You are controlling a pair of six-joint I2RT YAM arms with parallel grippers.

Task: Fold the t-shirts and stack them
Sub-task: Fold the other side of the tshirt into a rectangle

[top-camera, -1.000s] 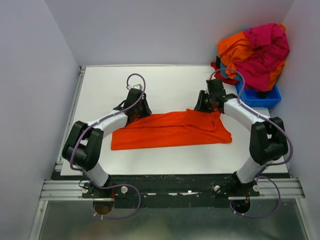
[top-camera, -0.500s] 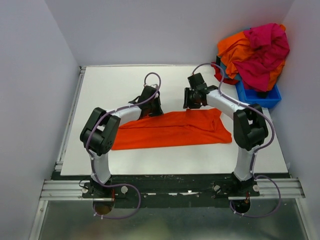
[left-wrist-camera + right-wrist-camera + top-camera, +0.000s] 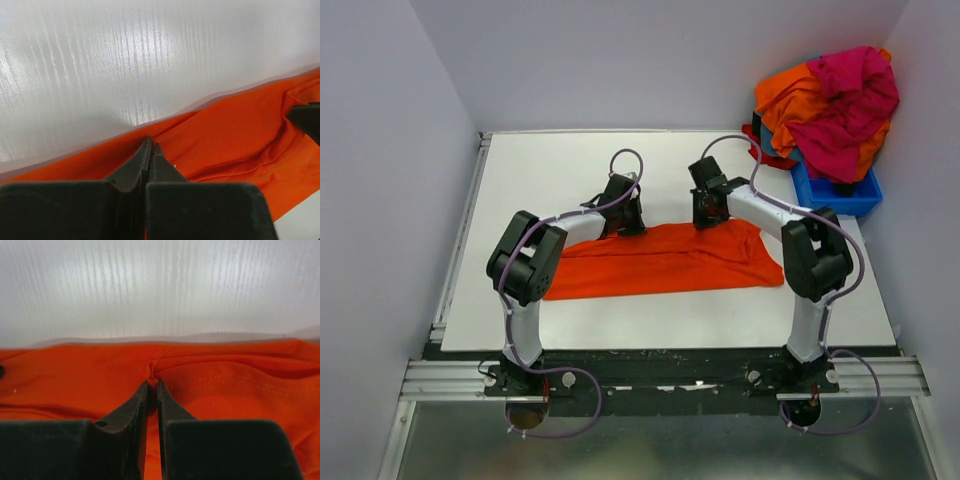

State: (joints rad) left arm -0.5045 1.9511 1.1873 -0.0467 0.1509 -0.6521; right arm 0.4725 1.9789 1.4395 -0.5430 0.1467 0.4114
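An orange t-shirt (image 3: 660, 258), folded into a long band, lies across the middle of the white table (image 3: 540, 170). My left gripper (image 3: 623, 222) is at its far edge left of centre, shut, its tips on the cloth (image 3: 235, 125). My right gripper (image 3: 708, 216) is at the far edge right of centre, shut on a pinched fold of the orange t-shirt (image 3: 225, 380). More t-shirts, pink and orange (image 3: 830, 95), are heaped at the far right.
A blue bin (image 3: 840, 195) under the heap stands at the table's far right edge. Grey walls close in the left, back and right. The arm bases sit on the metal rail (image 3: 650, 380) at the near edge.
Both grippers have swung inward along the shirt's far edge toward the centre. The right gripper has come down a little onto the cloth. The shirt's far right corner has hardly changed.
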